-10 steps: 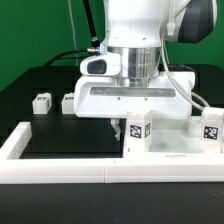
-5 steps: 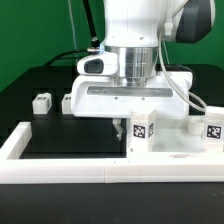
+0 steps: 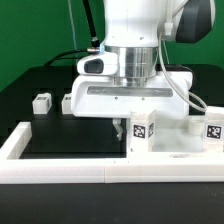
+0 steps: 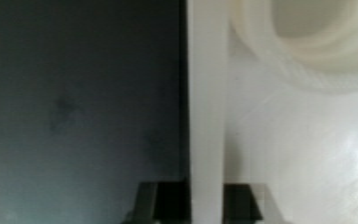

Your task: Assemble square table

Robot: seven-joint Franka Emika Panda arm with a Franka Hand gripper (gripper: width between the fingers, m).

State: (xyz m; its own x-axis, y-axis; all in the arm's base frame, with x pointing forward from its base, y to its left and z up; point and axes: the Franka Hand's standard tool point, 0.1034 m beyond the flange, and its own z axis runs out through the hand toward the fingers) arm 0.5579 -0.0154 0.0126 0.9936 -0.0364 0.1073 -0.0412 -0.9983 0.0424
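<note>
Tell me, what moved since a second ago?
The tool, gripping the table top by its rim, slid it a little toward the exterior view's right, then stopped. The two small leg blocks on the black surface stayed put.

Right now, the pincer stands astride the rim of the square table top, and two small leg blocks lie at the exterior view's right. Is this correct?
One thing is wrong: the leg blocks lie at the exterior view's left, not its right, as the exterior view shows. The rest holds: the pincer stands astride the rim of the square table top.
</note>
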